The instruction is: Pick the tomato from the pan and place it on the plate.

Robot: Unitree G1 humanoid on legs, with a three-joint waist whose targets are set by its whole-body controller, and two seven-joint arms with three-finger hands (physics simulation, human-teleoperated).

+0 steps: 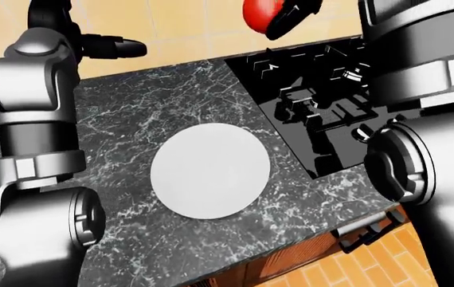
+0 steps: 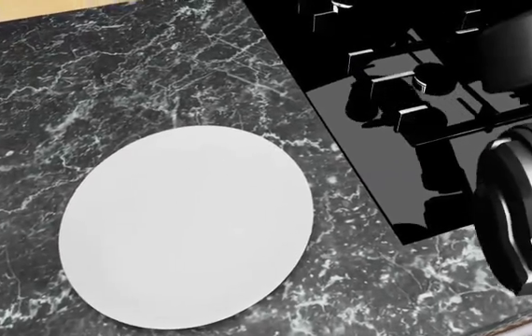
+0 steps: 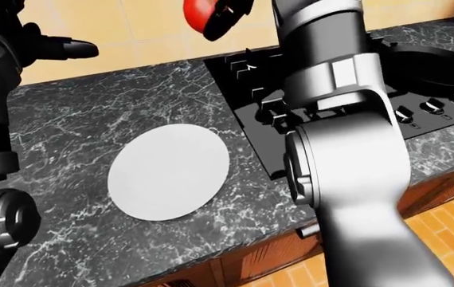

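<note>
One plate (image 1: 209,171) lies nearest, bare, on the counter (image 1: 123,119). Beyond it at one o'clock, over the stove's (image 1: 323,107) far corner, the right hand (image 1: 284,17) clamps the one tomato (image 1: 259,12): carrying step, I judge. Next: swing toward seven o'clock, lower, release. One pan (image 3: 438,63) sits rightward. Left hand (image 1: 114,46) idles at eleven o'clock, fingers apart.

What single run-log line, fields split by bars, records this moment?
right hand: shut on tomato, raised | left hand: open, idle | plate: bare, on counter | pan: on stove
</note>
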